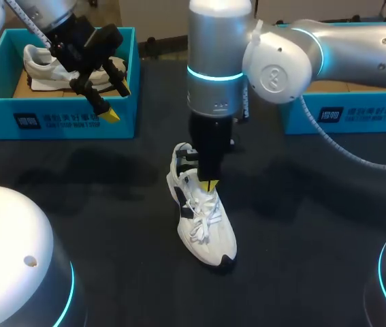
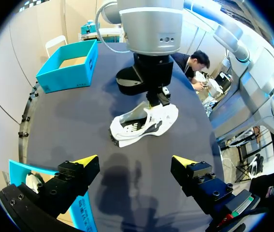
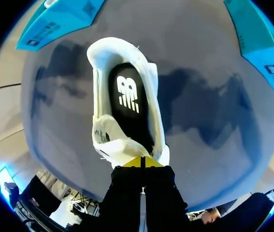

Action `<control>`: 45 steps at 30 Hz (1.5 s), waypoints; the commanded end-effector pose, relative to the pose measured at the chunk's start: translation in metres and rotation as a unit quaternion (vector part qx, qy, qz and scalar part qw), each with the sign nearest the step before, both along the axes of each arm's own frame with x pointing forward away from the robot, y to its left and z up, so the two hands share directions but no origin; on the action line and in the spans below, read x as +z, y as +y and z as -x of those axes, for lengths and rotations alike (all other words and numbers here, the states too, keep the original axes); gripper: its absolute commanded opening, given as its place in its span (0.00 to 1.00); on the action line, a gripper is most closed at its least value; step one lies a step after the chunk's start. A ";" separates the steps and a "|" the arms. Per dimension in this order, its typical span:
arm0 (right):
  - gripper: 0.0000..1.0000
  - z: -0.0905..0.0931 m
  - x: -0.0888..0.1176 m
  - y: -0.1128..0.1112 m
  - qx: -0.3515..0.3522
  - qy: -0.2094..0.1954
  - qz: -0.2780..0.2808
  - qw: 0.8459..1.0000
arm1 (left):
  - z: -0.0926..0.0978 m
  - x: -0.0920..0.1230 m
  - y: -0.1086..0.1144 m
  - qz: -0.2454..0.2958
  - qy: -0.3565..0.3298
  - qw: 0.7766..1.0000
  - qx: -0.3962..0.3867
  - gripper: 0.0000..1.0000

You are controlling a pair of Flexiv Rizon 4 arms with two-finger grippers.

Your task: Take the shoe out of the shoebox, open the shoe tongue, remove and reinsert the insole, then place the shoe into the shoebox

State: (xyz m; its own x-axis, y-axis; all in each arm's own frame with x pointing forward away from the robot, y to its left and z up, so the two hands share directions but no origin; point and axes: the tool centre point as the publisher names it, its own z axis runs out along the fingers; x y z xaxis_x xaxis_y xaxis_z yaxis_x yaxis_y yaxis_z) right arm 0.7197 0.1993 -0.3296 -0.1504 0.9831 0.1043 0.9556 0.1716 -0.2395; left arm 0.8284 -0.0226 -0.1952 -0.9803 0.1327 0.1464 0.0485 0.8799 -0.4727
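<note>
Right wrist view alone looks straight into the white lace-up sneaker (image 3: pixel 103 63): a black insole (image 3: pixel 127 101) with a white logo lies flat inside. The padded white tongue (image 3: pixel 110 137) is bunched up just ahead of the right gripper (image 3: pixel 141 162). That gripper's yellow tips are pressed together with no gap, right at the tongue's edge. I cannot tell whether any fabric is pinched between them.

The head view gives the layout instead. The sneaker stands upright on its sole near the middle of the black table (image 1: pixel 97 225), toe towards the camera, laces loose, with black patches at the toe and side. The right arm comes down on it vertically.

The left gripper (image 1: pixel 117 101) hangs over the near wall of an open blue cardboard shoebox (image 1: pixel 56 122). In the box, a second white sneaker (image 1: pixel 39 65) lies on brown card. In the left wrist view this gripper's fingers are spread wide with nothing between them.

A second blue cardboard box (image 1: pixel 342 116) sits on the table's right side, largely behind the right arm. The left wrist view shows its brown inner floor.
</note>
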 end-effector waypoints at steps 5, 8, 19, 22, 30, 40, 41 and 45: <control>0.00 -0.005 -0.007 0.003 0.008 -0.006 -0.011 1.000 | 0.001 0.000 0.001 -0.001 -0.001 1.000 0.000 1.00; 0.00 -0.008 -0.003 0.004 0.017 -0.023 -0.024 0.999 | 0.001 0.000 0.001 -0.001 -0.001 1.000 0.000 1.00; 0.00 -0.015 0.029 -0.010 0.041 -0.103 -0.034 0.993 | 0.001 0.000 0.001 -0.001 -0.001 1.000 0.000 1.00; 0.00 -0.022 0.033 -0.012 0.072 -0.119 -0.043 0.989 | 0.001 0.000 0.001 -0.001 -0.001 1.000 0.000 1.00; 0.00 -0.045 0.031 -0.003 0.262 -0.156 -0.112 0.946 | 0.001 0.000 0.001 -0.001 -0.001 1.000 0.000 1.00; 0.00 -0.046 0.032 -0.004 0.261 -0.174 -0.121 0.942 | 0.001 0.000 0.001 -0.001 -0.001 1.000 0.000 1.00; 0.00 -0.046 0.032 -0.004 0.261 -0.174 -0.121 0.942 | 0.001 0.000 0.001 -0.001 -0.001 1.000 0.000 1.00; 0.00 -0.046 0.032 -0.004 0.261 -0.174 -0.121 0.942 | 0.001 0.000 0.001 -0.001 -0.001 1.000 0.000 1.00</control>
